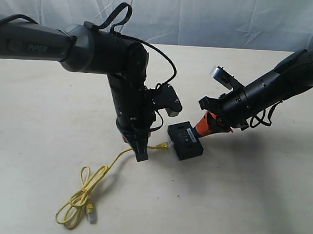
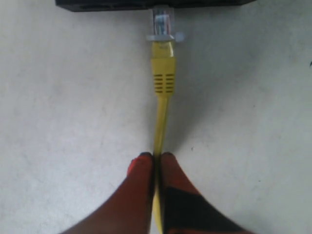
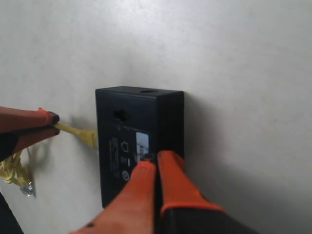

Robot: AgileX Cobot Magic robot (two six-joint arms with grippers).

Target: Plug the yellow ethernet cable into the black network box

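Note:
The black network box (image 1: 185, 141) lies flat on the table. The yellow ethernet cable (image 1: 117, 158) runs from a loose loop (image 1: 78, 199) up to my left gripper (image 1: 142, 156), which is shut on the cord a short way behind its plug. In the left wrist view the clear plug (image 2: 162, 23) points straight at the box's side (image 2: 122, 4) and its tip touches that edge; how deep it sits I cannot tell. My right gripper (image 3: 156, 157) is shut with its orange tips resting on the box's top (image 3: 126, 131), nothing between them.
The cable's other clear plug (image 1: 91, 217) lies by the loop near the front edge. A white curtain (image 1: 203, 17) hangs behind the pale table. Both arms' black bodies lean in over the box from either side.

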